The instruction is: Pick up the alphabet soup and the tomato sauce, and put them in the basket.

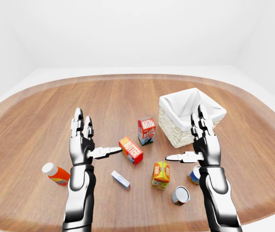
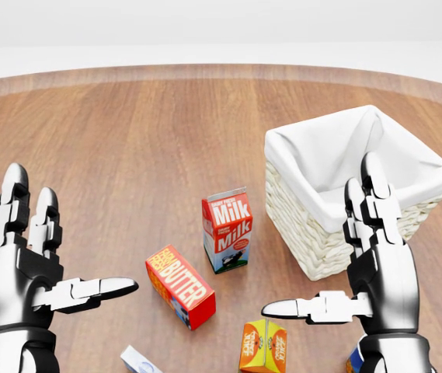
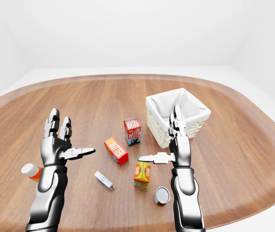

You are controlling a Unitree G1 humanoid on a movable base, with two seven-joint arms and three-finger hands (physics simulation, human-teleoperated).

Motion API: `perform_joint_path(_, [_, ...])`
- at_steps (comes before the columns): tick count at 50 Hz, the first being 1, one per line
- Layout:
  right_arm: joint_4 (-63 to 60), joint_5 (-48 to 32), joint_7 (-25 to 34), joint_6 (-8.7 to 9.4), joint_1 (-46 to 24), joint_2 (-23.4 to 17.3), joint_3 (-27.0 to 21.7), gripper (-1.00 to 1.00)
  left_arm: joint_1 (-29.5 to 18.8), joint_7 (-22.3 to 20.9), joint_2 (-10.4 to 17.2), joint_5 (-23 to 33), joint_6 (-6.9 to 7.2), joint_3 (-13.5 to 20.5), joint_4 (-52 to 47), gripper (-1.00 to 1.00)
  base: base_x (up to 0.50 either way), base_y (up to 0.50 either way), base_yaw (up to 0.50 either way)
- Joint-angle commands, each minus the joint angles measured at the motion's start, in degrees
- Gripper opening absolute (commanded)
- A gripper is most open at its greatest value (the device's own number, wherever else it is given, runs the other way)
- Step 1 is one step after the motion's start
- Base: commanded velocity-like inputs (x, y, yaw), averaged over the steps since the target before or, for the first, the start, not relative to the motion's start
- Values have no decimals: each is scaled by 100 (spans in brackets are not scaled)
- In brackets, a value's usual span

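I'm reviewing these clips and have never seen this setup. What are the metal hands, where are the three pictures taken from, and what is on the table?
This is a simulated humanoid robot seen through cameras on its own head, looking out over its arms. The left hand and right hand are raised, fingers spread, holding nothing. On the wooden table stand a cloth-lined basket, a milk carton, a butter box and an orange juice carton. Two cans sit near the right arm, a small white box lies flat, and a white-capped bottle stands at left. The head view is closer, and cuts off the nearest items.

The right forearm hides most of a blue can [image 1: 195,175]; its label is unreadable.
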Motion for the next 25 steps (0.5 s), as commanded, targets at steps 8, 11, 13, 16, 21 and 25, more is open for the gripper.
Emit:
perform_joint_path(8, [-97, 15, 31, 0, 29, 2, 11, 100, -11, -2, 3, 3, 0, -2, 45, 100, 20, 0, 0])
perform_joint_path(11, [-43, 23, 27, 0, 6, 4, 0, 100, -10, 0, 3, 2, 0, -2, 44, 100, 0, 0, 0])
perform_joint_path(13, [-45, 30, 26, 0, 1, 3, -3, 100, -11, -2, 3, 0, 0, -3, 44, 100, 0, 0, 0])
perform_joint_path(16, [-3, 36, 27, 0, -12, 2, -6, 100, 2, -5, 8, 3, 0, -6, 20, 100, 0, 0, 0])
perform_joint_path(21, [-73, 47, 23, 0, 22, 14, 12, 100, 38, -33, 11, 34, 0, -19, -21, 100, 0, 0, 0])
perform_joint_path(25, [-20, 2, 15, 0, 156, 27, -5, 100, 48, -38, 6, 59, 0, -18, -31, 100, 0, 0, 0])
